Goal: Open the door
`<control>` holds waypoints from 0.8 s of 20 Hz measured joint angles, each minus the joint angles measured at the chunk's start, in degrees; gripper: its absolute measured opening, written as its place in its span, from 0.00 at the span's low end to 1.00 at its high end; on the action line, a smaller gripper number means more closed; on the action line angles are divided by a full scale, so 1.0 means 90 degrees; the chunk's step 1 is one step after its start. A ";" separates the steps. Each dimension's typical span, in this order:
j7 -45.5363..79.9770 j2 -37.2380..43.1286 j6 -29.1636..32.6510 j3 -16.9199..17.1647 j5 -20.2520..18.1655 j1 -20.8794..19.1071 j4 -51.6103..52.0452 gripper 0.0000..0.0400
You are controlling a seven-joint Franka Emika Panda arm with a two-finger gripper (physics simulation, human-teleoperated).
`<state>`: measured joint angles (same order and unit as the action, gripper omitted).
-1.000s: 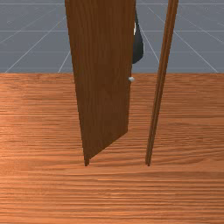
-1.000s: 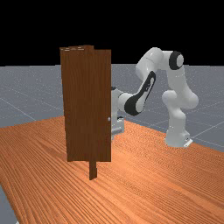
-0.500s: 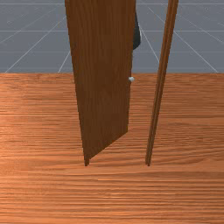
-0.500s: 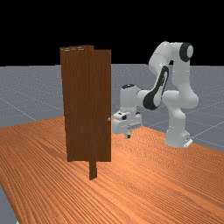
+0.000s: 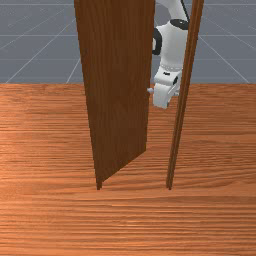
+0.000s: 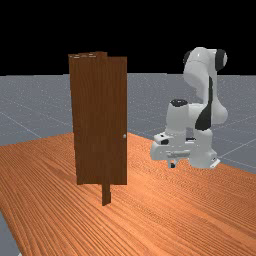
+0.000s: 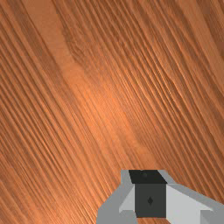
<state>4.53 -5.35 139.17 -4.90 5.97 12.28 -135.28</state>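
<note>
Hanging just over the orange-brown wooden counter (image 7: pixel 87 109), the dark-tipped grey fingers (image 7: pixel 150 192) are pressed together, with nothing pinched between them. The tall, flat brown wooden door (image 5: pixel 117 90) is well apart from the fingers, standing up out in front of them. It looks only partly open to me, so I think the job is not done yet. Its small, round, pale knob (image 6: pixel 124 136) sits on the door's free edge, the edge nearer the fingers. The thin brown wooden post (image 5: pixel 179 115) is farther from the fingers than that edge is, and a big gap lies between the two.

What could go wrong? If the fingers go toward the door too fast, they could bump its free edge and push it closed. That would happen because nothing is holding the door. If they try to grab the knob while they are squeezed together, they could only poke it. The big white and grey arm (image 6: pixel 197 65) could bang the door or the post too, if it swings wide. The best thing may be to take the fingers round to the door's inner side and push it further open.
</note>
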 joint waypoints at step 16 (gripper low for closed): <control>-0.3129 -0.4821 -0.3076 -0.0170 0.0292 0.0021 0.7794 0.00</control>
<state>-23.62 -48.74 111.48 -6.42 8.60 12.47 -65.13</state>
